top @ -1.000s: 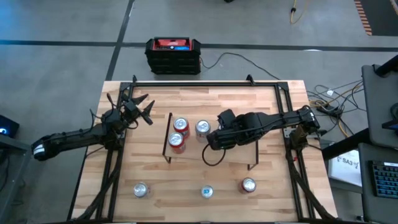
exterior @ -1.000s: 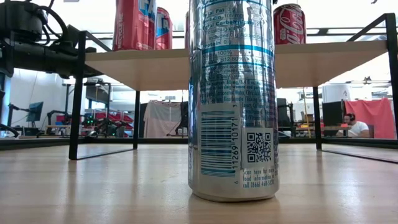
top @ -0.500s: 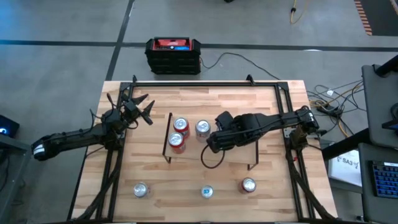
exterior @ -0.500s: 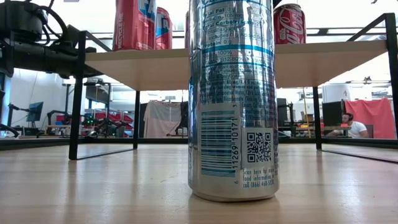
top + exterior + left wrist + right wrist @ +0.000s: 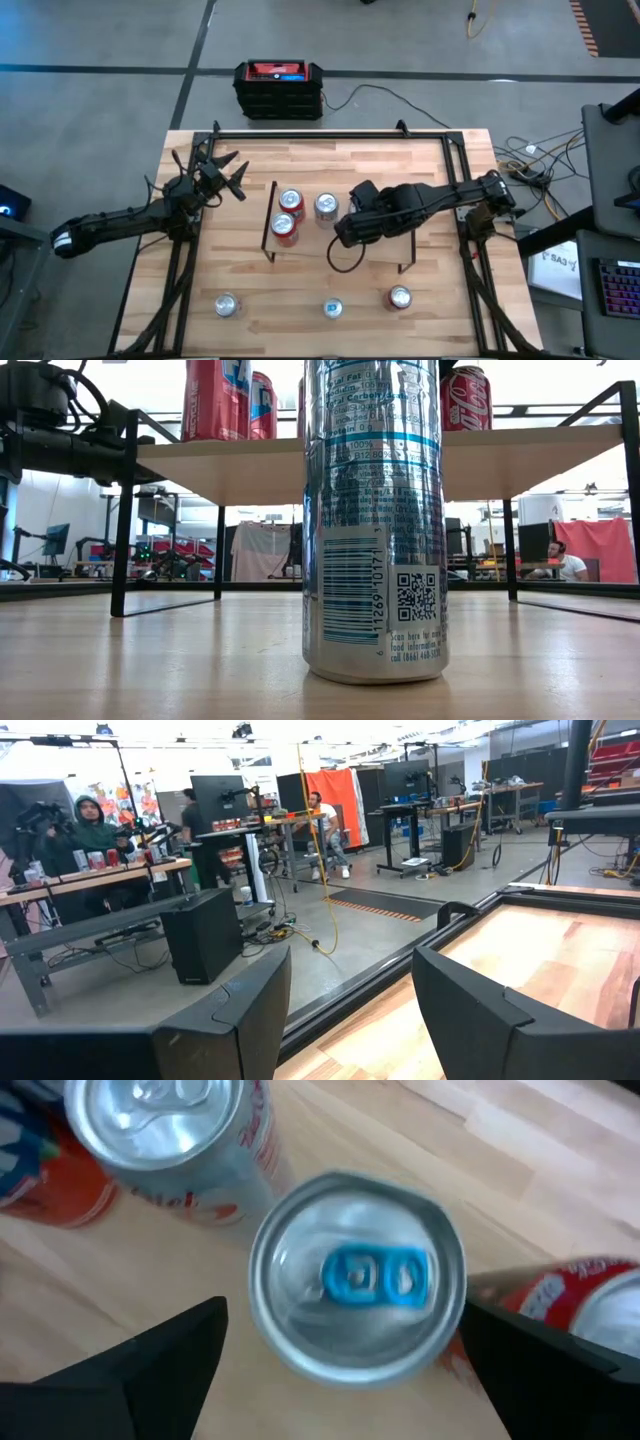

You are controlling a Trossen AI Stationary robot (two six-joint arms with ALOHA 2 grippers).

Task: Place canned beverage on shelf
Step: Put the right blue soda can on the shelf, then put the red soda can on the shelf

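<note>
The shelf [image 5: 300,250], a light-wood board on black legs, stands mid-table and carries three cans [image 5: 291,201] in the high view. My right gripper [image 5: 345,232] hangs over the shelf and slants down. It is open, its fingers on either side of an upright silver can with a blue tab [image 5: 355,1275], clear of the can's rim. That can is hidden under the gripper in the high view. My left gripper [image 5: 236,172] waits open at the table's far left, with nothing between its fingers [image 5: 350,960].
Three more cans stand near the table's front edge: one at the left [image 5: 227,305], one in the middle [image 5: 333,308] that fills the low view [image 5: 375,520], and one at the right [image 5: 399,297]. A red can and a silver can stand close beside the blue-tab can. A black frame rims the table.
</note>
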